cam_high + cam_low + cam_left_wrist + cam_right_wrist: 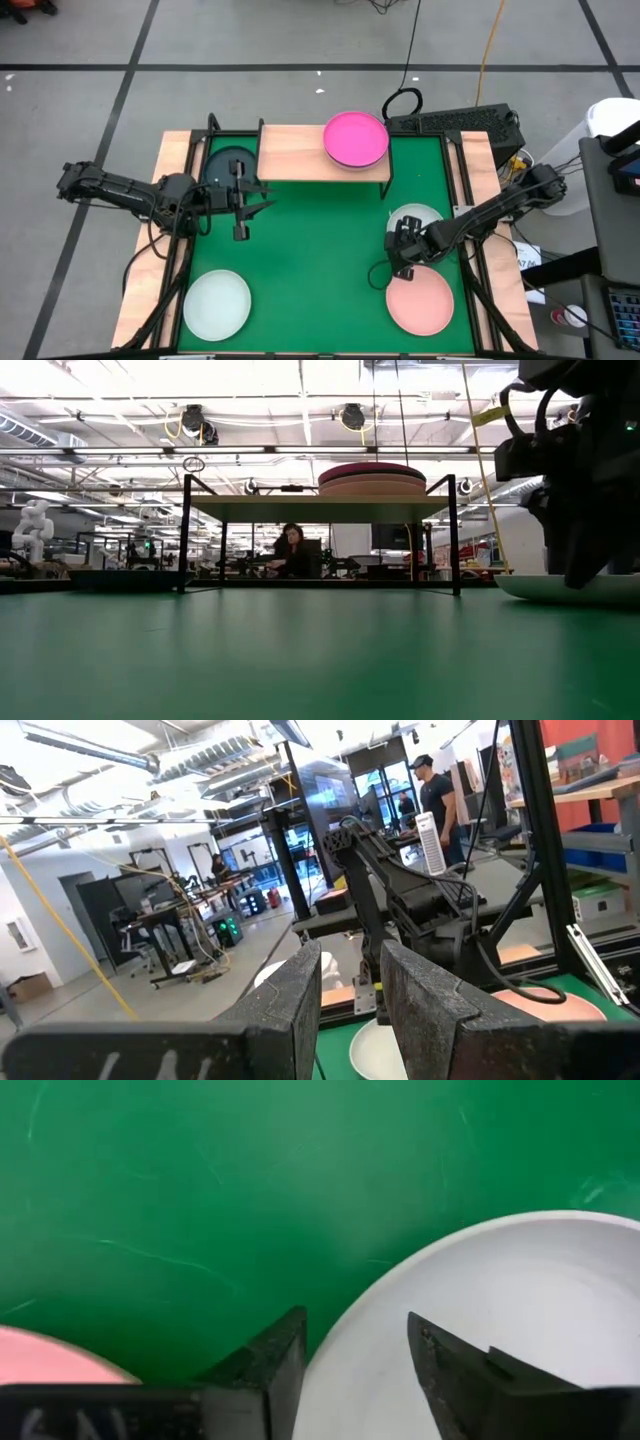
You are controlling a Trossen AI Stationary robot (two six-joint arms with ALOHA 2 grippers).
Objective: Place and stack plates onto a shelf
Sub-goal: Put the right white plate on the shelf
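Low, right gripper (345,1370) astride white plate (500,1310) rim.

Green mat (320,250) carries the shelf (300,150), mint plate (216,304), pink plate (420,302).

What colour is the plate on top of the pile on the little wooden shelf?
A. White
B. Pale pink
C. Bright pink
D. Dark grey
C: seen from above, the top plate on the wooden shelf is bright pink, sitting toward the shelf's right end.

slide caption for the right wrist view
Right gripper open over the rim of a white plate on the green mat.
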